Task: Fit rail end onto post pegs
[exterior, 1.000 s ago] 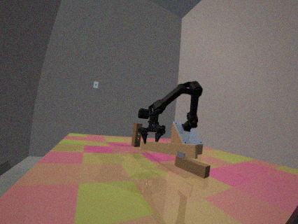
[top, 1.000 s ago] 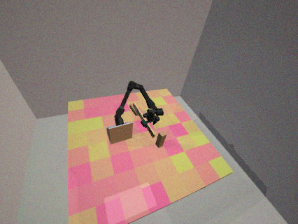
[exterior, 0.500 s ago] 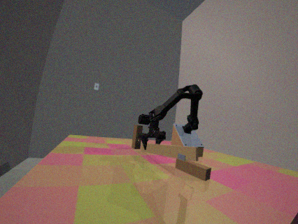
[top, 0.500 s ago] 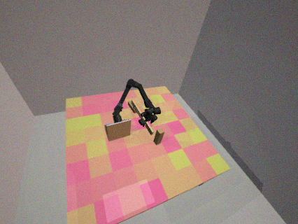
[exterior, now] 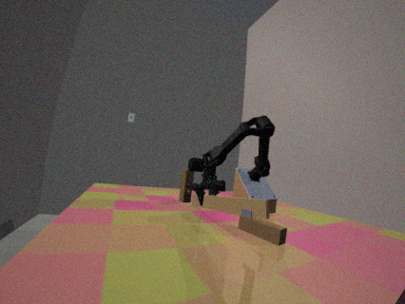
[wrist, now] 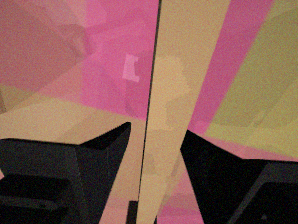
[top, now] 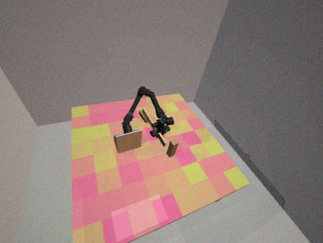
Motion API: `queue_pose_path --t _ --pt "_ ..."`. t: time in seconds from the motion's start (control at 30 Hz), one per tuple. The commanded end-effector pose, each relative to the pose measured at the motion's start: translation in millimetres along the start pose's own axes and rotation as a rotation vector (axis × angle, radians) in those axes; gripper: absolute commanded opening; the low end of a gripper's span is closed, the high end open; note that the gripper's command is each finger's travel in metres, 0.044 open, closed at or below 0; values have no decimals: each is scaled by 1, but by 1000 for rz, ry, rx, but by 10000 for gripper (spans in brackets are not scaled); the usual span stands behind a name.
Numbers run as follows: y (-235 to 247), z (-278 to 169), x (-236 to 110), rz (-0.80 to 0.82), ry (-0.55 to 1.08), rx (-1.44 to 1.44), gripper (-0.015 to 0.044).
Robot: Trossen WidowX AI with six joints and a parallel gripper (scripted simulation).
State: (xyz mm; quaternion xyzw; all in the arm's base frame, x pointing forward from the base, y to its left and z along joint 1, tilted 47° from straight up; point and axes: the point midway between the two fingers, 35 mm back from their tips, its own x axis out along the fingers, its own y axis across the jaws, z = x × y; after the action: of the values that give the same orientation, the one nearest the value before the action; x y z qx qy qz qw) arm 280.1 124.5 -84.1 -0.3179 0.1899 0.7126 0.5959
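Note:
The long wooden rail (top: 164, 140) (exterior: 233, 204) (wrist: 175, 75) lies sloped from the low footboard block (top: 141, 112) (exterior: 262, 230) down toward the short wooden post (top: 173, 149) (exterior: 186, 186). Its near end rests on the table just in front of the post. My gripper (top: 157, 133) (exterior: 202, 199) (wrist: 154, 128) is down over the rail near that end, with one finger on each side. In the wrist view the fingers are half closed: the right one is at the rail's edge and the left one still stands a little apart. The pegs are too small to make out.
The arm's base stands on a tilted wooden block with a grey plate (top: 129, 141) (exterior: 257, 191) right beside the rail. The pink, orange and yellow checkered table (top: 125, 197) (exterior: 143, 266) has grey walls close behind.

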Motion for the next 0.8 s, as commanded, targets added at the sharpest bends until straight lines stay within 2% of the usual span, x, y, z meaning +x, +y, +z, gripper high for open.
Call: queue_pose_path --t 0.0,0.1,0.33,0.37,0.77 --pt "0 0 1 0 -3 5 151" --pt "0 0 1 0 -3 5 72" --pt "0 0 1 0 -3 5 26" --pt "0 0 1 0 -3 5 0" --pt "0 0 0 0 -3 5 0"
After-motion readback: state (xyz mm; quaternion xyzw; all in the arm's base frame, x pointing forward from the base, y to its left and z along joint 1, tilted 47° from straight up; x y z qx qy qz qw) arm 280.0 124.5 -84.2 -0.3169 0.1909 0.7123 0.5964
